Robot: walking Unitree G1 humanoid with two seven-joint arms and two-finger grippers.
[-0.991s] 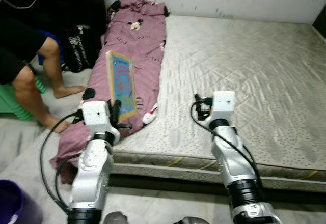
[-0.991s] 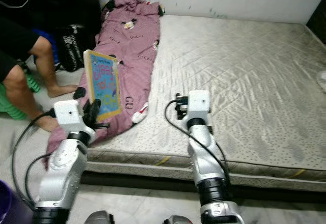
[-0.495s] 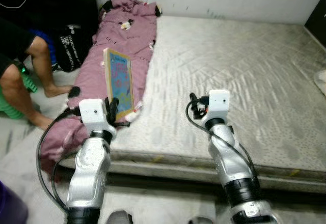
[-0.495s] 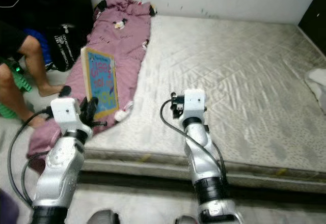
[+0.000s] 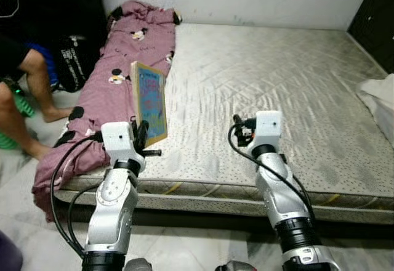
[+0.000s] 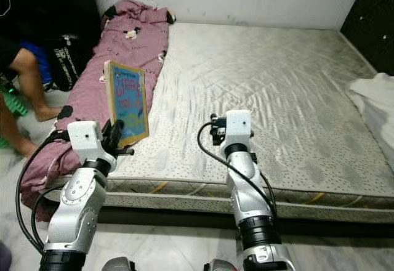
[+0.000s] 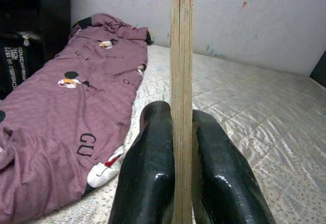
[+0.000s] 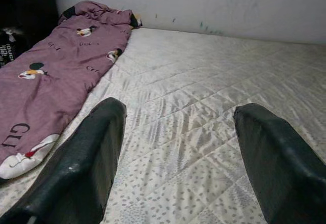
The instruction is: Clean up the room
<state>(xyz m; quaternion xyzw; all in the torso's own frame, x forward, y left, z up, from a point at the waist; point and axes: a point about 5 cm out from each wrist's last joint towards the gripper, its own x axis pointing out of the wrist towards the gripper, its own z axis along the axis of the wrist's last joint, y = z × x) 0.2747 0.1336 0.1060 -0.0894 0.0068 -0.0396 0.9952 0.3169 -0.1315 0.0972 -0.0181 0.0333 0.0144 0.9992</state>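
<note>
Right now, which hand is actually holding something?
The left hand: its fingers are shut on the upright book. The right hand is open above the mattress.

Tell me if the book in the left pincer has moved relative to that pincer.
No. The thin colourful board book stays upright, clamped in the left pincer; the camera has shifted.

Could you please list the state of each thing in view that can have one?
Book: upright, clamped edge-on, held above the mattress edge.
Left gripper: shut on the book.
Right gripper: open, empty, over the mattress.
Blanket: crumpled along the mattress's left side, hanging over its edge.
Mattress: bare.
White cloth: bunched at the right edge.
</note>
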